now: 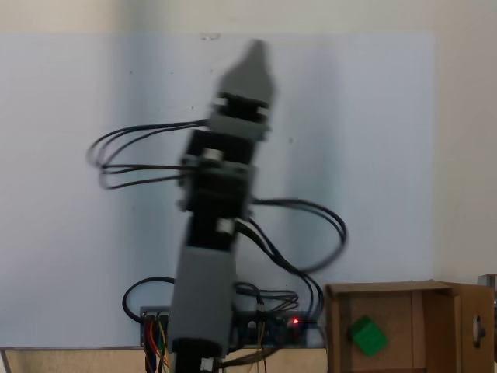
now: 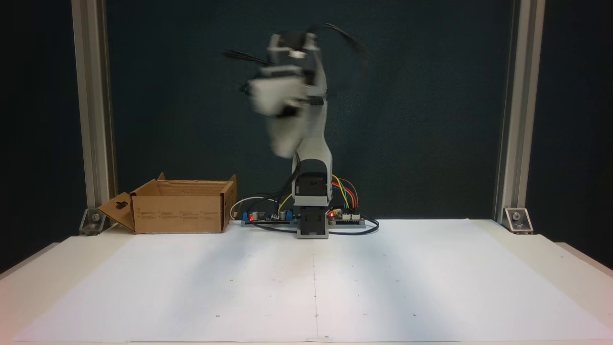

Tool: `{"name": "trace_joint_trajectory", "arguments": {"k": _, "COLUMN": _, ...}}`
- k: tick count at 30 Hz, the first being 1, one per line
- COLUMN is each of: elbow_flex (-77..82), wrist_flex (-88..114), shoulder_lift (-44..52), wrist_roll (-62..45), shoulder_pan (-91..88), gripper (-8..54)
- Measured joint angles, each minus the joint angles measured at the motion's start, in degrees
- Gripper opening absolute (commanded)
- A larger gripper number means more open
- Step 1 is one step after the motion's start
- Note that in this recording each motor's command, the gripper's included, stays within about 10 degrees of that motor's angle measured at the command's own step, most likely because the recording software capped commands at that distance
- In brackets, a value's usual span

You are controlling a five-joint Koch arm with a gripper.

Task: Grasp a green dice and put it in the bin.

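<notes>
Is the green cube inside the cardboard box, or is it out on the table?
Inside. In a fixed view from above, the green dice lies on the floor of the bin.

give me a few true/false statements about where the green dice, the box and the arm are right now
1. The green dice lies inside the bin. True.
2. The gripper is clamped on the dice. False: it is raised high, far from the dice, with nothing seen in it.
3. In a fixed view the bin stands to the right of the arm's base. False: it stands to the left.
4. The arm is blurred in both fixed views. True.
5. The bin's flaps are folded shut. False: its top is open.
</notes>
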Motion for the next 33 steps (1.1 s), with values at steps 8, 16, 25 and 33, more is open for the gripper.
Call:
{"name": "trace_joint_trajectory", "arguments": {"k": 8, "elbow_flex": 2.5, "wrist_flex": 0.0, "shoulder_lift": 0.3, "wrist_roll": 0.0, "shoulder_pan": -9.0, "gripper": 43.6}}
{"name": "trace_joint_trajectory", "arguments": {"k": 16, "elbow_flex": 15.5, "wrist_flex": -11.1, "shoulder_lift": 11.1, "wrist_roll": 0.0, "shoulder_pan": -6.5, "gripper": 44.2}}
{"name": "trace_joint_trajectory", "arguments": {"k": 25, "elbow_flex": 34.8, "wrist_flex": -26.9, "shoulder_lift": 17.8, "wrist_roll": 0.0, "shoulder_pan": 0.5, "gripper": 44.6}}
{"name": "trace_joint_trajectory", "arguments": {"k": 33, "elbow_flex": 44.0, "wrist_flex": -40.4, "shoulder_lift": 22.4, "wrist_roll": 0.0, "shoulder_pan": 2.1, "gripper": 45.4}}
